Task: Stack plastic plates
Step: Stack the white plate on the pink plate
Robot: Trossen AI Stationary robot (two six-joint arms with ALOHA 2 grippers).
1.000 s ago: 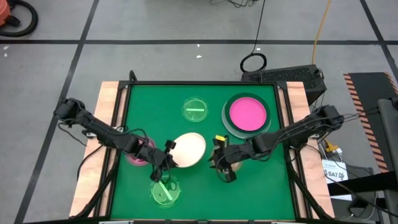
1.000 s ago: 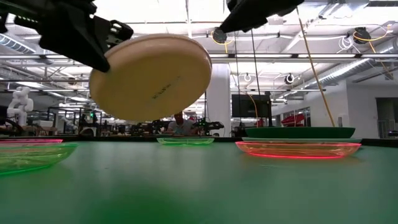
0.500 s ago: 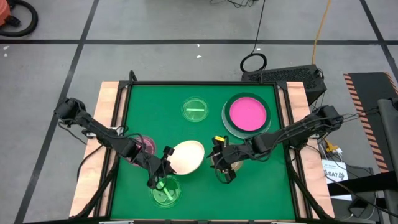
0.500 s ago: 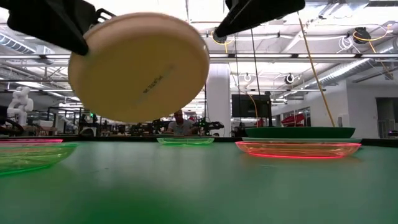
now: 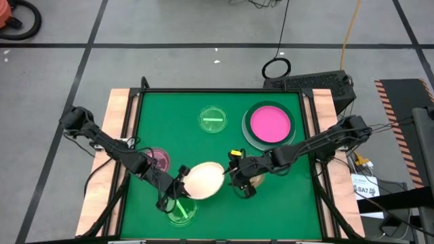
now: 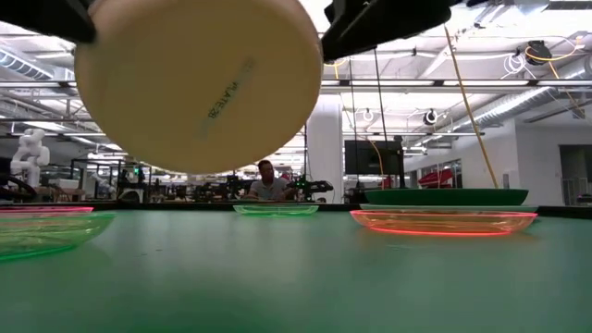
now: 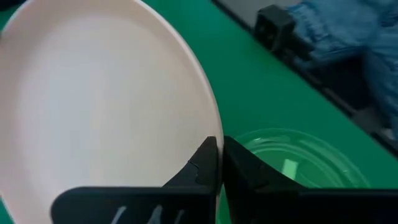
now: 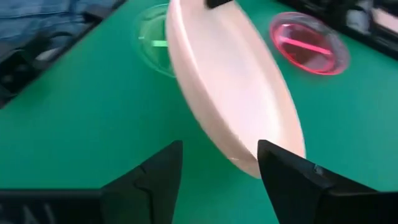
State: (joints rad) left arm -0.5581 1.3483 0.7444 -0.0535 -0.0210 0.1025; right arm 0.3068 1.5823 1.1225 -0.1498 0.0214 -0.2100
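- The round cream plastic plate (image 5: 203, 181) hangs tilted above the near middle of the green desk (image 5: 285, 203), clear of its surface, its underside facing the low camera (image 6: 199, 83).
- The left tool (image 5: 182, 184) is clenched on the plate's rim, fingers (image 7: 208, 165) pinching the edge, so it alone carries the plate.
- The right tool (image 5: 235, 177) sits just beside the plate's other edge with its jaws spread wide and released, gripping nothing; the plate's edge shows between its fingers (image 8: 292, 180).
- Step in hand, as I judge it: a handover of the cream plate from the left arm to the right.
- Below and beside the plate lie a small translucent green dish (image 5: 180, 211) and a small translucent pink dish (image 5: 158, 158).
- Farther off sit another translucent green dish (image 5: 212, 119) and a hot-pink plate (image 5: 270, 123) nested in a dark-green plate (image 5: 247, 133).
- The next move calls for closing the right tool on the plate's other edge.
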